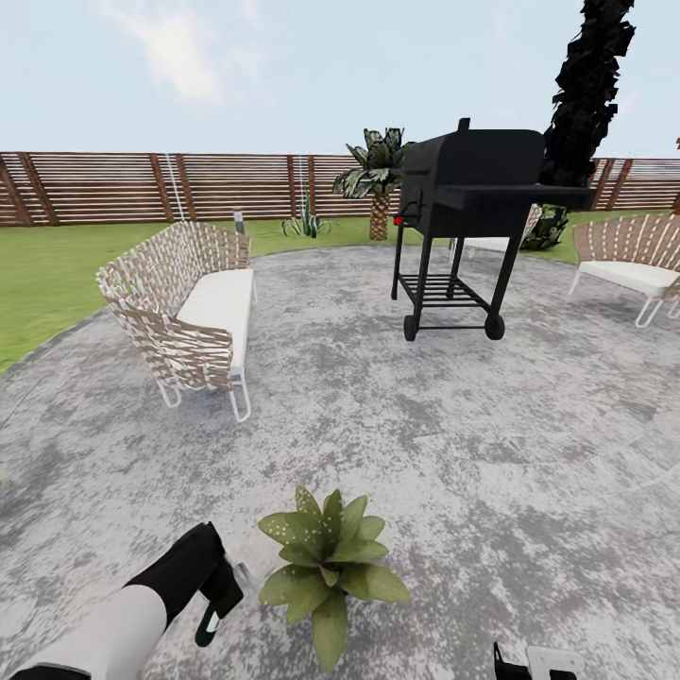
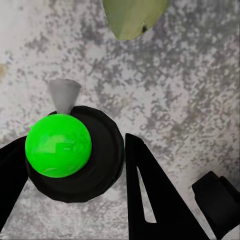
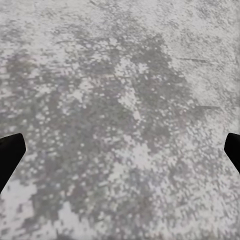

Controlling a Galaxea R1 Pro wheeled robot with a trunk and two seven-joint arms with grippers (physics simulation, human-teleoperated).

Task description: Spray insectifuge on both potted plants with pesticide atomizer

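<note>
So the pesticide atomizer (image 1: 210,619) is already in my left gripper (image 1: 219,593), low at the near left of the head view, hanging down from the dark wrist with its green body and white label strip just showing. In the left wrist view I look down along it: a bright green round end (image 2: 58,145) sits in a black ring between the two black fingers (image 2: 150,195), which close against it from both sides, and the pale grey nozzle (image 2: 64,95) pokes out toward the paving. A leaf tip (image 2: 134,16) shows beyond the nozzle, so I judge the spray head is aimed roughly toward the plant. One potted plant (image 1: 328,567) stands just beside the bottle on the grey stone patio (image 1: 453,425), its speckled leaves spread wide; I can't make out the pot under them. My right gripper (image 3: 120,150) hangs over bare paving with its two dark fingertips far apart at the edges of the right wrist view, holding nothing. By my reckoning the pick-up is done and I'm placed for spraying this first plant; whether any spray has landed yet I can't tell, since no mist or wet sheen shows on the leaves. Further out are a woven bench (image 1: 189,302), a black grill (image 1: 472,208), another woven seat (image 1: 628,260), a palm (image 1: 378,175) and the slatted fence (image 1: 142,187).
</note>
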